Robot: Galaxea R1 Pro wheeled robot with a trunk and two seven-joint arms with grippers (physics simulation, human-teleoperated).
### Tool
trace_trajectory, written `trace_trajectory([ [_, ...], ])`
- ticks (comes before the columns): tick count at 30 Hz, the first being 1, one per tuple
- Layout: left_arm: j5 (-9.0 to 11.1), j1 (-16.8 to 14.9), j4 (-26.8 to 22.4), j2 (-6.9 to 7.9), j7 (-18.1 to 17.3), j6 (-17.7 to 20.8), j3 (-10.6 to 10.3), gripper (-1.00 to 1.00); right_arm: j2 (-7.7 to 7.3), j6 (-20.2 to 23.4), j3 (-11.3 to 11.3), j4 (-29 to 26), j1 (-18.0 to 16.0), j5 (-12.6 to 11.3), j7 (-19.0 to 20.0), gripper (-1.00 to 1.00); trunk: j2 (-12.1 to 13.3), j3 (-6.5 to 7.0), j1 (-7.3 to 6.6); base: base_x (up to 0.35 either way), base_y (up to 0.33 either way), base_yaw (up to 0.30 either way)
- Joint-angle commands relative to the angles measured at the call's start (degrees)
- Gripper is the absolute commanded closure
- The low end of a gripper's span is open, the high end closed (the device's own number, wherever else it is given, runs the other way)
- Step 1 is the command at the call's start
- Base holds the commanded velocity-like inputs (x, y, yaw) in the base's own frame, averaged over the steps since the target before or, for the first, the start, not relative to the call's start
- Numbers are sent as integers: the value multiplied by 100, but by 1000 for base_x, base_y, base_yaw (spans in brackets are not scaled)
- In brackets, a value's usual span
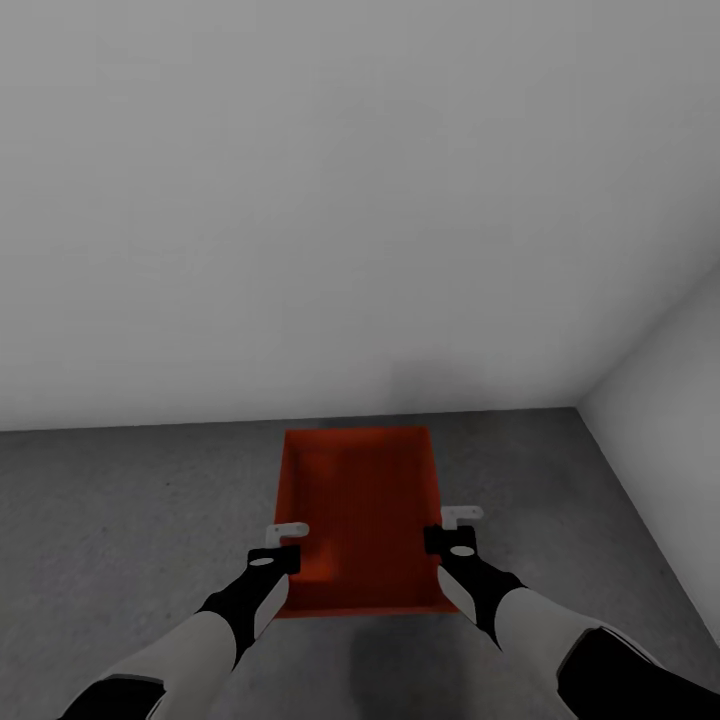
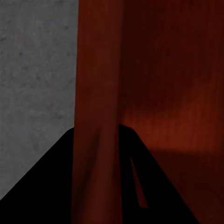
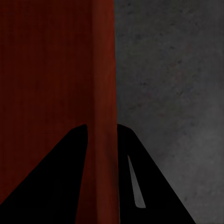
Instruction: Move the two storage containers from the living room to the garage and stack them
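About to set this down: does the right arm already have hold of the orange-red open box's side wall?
Probably yes. The right claw straddles the orange-red open box's thin wall, fingers on either side, the wall between. The left claw straddles the opposite wall likewise.

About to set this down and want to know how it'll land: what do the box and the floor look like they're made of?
Box: looks like thin rigid plastic, matte orange-red; the walls are slim and uniform, with faint fine striping in the wrist views. Could be painted sheet, can't be sure.
Floor: looks like bare concrete, dark grey, mottled and rough, no shine.
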Motion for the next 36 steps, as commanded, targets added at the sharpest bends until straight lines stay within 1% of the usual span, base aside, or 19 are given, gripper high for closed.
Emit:
trace_trajectory([
  [1,-73,-1,-25,5,299,40,72,100,-74,-44,-74,369,-4,-75,-139,100,-2,-3,0,0,0,0],
  [13,-73,-1,-25,5,305,40,73,100,-74,-44,-78,369,-4,-75,-139,100,-2,-3,0,0,0,0],
  [22,-73,-1,-25,7,308,40,79,100,-74,-44,-78,369,-4,-75,-139,100,-363,-165,198,0,0,0],
  [28,-73,-1,-26,5,308,40,79,100,-74,-41,-75,369,-4,-75,-137,100,-363,-165,198,0,0,0],
  [36,-73,-1,-26,10,305,40,79,100,-74,-37,-77,369,-4,-75,-137,100,-684,-315,373,0,0,0],
])
